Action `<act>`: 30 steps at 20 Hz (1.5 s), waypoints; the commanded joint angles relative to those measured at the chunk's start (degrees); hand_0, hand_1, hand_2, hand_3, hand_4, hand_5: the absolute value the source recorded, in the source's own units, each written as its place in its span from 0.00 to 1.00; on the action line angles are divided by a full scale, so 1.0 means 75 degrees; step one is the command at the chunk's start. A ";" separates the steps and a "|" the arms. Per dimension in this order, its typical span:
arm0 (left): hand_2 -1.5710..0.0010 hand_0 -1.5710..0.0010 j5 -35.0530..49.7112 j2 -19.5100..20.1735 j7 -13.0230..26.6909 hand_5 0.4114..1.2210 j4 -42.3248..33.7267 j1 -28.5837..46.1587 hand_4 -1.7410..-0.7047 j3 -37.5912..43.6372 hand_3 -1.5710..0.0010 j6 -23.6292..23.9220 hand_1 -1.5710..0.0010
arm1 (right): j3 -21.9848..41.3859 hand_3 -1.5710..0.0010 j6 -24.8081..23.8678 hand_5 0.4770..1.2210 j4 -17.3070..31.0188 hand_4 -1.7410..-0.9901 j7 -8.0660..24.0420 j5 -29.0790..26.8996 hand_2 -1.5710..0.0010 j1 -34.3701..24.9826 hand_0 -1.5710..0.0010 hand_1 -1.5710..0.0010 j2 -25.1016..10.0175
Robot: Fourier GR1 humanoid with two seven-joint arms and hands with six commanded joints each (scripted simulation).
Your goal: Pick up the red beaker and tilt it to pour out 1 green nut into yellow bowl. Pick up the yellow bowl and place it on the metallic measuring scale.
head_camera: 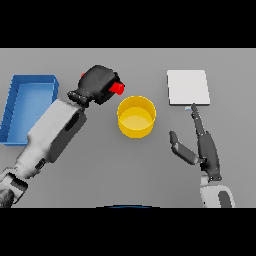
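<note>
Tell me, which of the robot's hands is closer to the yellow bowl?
Left. The left hand, fingers curled round the red beaker, sits just beside the yellow bowl's upper-left rim. The right hand lies open farther off on the bowl's other side, below the metallic scale.

The bowl (136, 116) sits mid-surface (100, 170). Just to its left and slightly behind, the beaker (117, 88) lies inside the left hand (98, 84). A tray (29, 107) lies at the far left edge. The scale (187, 87) lies right of the bowl (a little further back), apart from it. The right hand (202, 145) is before the scale, a fingertip at its near edge.
</note>
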 commanded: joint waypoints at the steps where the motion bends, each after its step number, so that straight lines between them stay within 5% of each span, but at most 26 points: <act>1: 0.00 0.00 -0.0272 0.0037 0.0007 0.97 0.0206 -0.0280 0.00 -0.0230 0.00 -0.0228 0.00 | 0.0024 1.00 -0.0026 0.28 0.0027 0.90 0.0020 0.0033 1.00 -0.0036 1.00 1.00 0.0038; 5: 0.00 0.00 -0.1205 -0.0013 -0.0114 0.99 0.0701 -0.1065 0.15 -0.1077 0.00 -0.1085 0.00 | 0.0016 1.00 0.0063 0.27 0.0027 0.90 0.0014 -0.0098 1.00 -0.0027 1.00 1.00 0.0071; 13: 0.00 0.00 -0.2651 -0.0053 -0.0479 1.00 0.1712 -0.2196 0.03 -0.2426 0.00 -0.1712 0.00 | 0.0069 1.00 0.0205 0.29 0.0026 0.90 0.0106 -0.0173 1.00 -0.0006 1.00 1.00 0.0077; 21: 0.00 0.00 -0.3461 -0.0293 -0.0425 1.00 0.1921 -0.2507 0.01 -0.3185 0.00 -0.1504 0.00 | -0.0016 1.00 0.0237 0.30 0.0135 0.91 -0.0182 -0.0336 1.00 -0.0057 1.00 1.00 0.0089; 22: 0.00 0.00 -0.3601 -0.0341 -0.0308 1.00 0.1943 -0.2498 0.00 -0.3307 0.00 -0.1459 0.00 | 0.0018 1.00 0.0163 0.30 0.0175 0.92 0.0029 -0.0252 1.00 -0.0168 1.00 1.00 0.0163; 30: 0.00 0.00 -0.4594 -0.0543 -0.0923 1.00 0.2258 -0.3198 0.01 -0.4406 0.00 -0.1701 0.00 | 0.0004 1.00 0.0003 0.26 0.0270 0.90 -0.0093 -0.0052 1.00 -0.0167 1.00 1.00 0.0124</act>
